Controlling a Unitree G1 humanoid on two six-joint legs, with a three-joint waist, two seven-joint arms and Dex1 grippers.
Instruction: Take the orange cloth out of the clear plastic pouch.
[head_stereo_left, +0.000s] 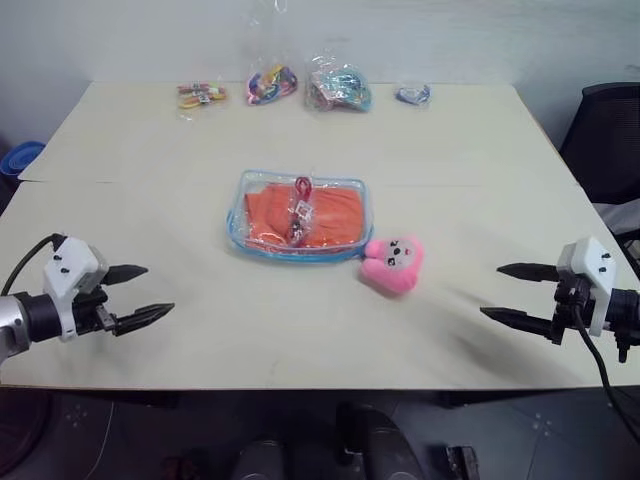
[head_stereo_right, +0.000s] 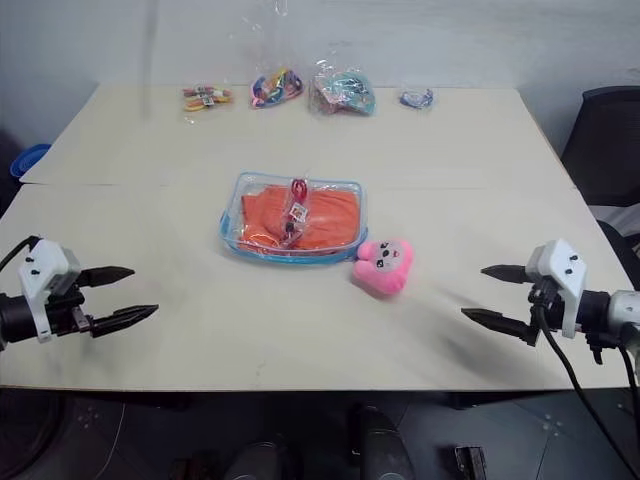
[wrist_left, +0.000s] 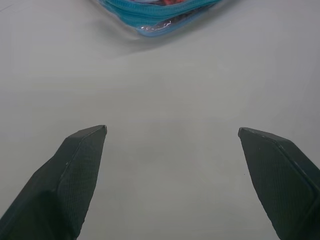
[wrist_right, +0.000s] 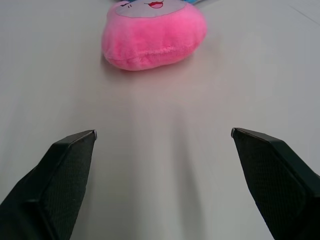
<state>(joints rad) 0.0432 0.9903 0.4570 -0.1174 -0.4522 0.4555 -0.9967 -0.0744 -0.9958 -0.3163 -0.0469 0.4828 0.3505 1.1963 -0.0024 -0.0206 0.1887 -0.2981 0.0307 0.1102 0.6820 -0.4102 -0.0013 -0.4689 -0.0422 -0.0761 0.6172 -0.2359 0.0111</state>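
1. Pouch: clear plastic pouch lies flat near the middle of the table, blue zipper trim around its edge.
2. Cloth: orange cloth sits fully inside the pouch, folded and filling most of it. A small red-tagged item shows across the pouch's middle; cannot tell whether it lies on top of the plastic or inside.
3. Left gripper: hovers over the near-left part of the table, both fingers spread wide, nothing between them. Points toward the table's middle, well apart from the pouch. Its wrist view has the pouch's blue edge ahead of the fingertips, with bare table between.
4. Right gripper: hovers over the near-right part of the table, fingers likewise wide apart and empty, pointing in toward the middle.
5. Pink plush bunny lies just beside the pouch's near-right corner; contact not clear. In the right wrist view the plush lies ahead of the fingertips, not touching them.
6. Far edge of the table: a row of small clear bags of colourful trinkets, well away from the pouch and both grippers.
7. Black office chair stands off the table's right side.
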